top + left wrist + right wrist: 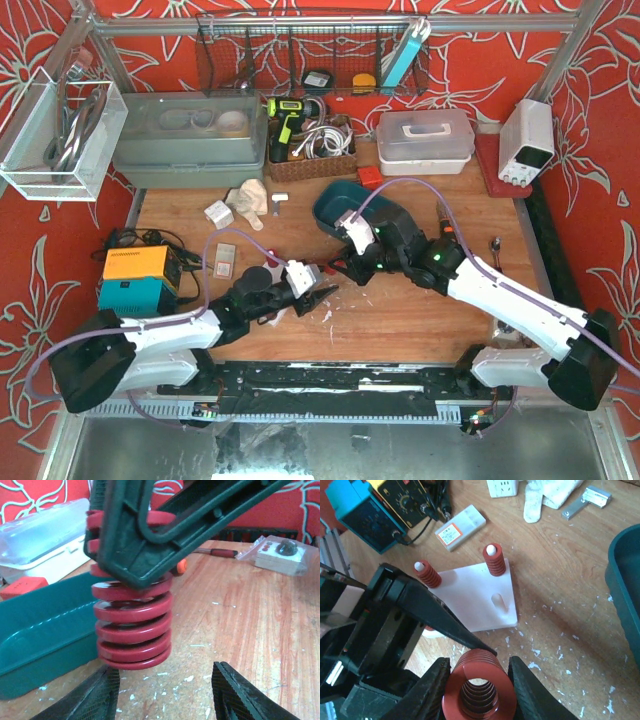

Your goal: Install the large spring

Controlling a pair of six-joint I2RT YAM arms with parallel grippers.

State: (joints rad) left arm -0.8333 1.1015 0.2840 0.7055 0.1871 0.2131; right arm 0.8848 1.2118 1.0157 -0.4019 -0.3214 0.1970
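Observation:
My right gripper [479, 692] is shut on the large red spring [477, 690] and holds it upright, well above the wood; its fingers [530, 692] clamp the upper coils. In the left wrist view the spring [132, 625] hangs right in front of my open, empty left gripper [165, 695]. The white base plate [470, 587] lies just beyond, with small red springs on three pegs [493, 561] and one bare peg [498, 601]. My left gripper's finger [440, 620] reaches over the plate's near corner. In the top view both grippers meet mid-table, the left [322, 293] and the right [340, 268].
A dark green tray [345, 205] sits just behind the right gripper and shows beside the spring [40, 640]. A blue and yellow instrument [135, 278] with cables stands at the left. A small white box [460, 525] lies past the plate. White chips litter the wood.

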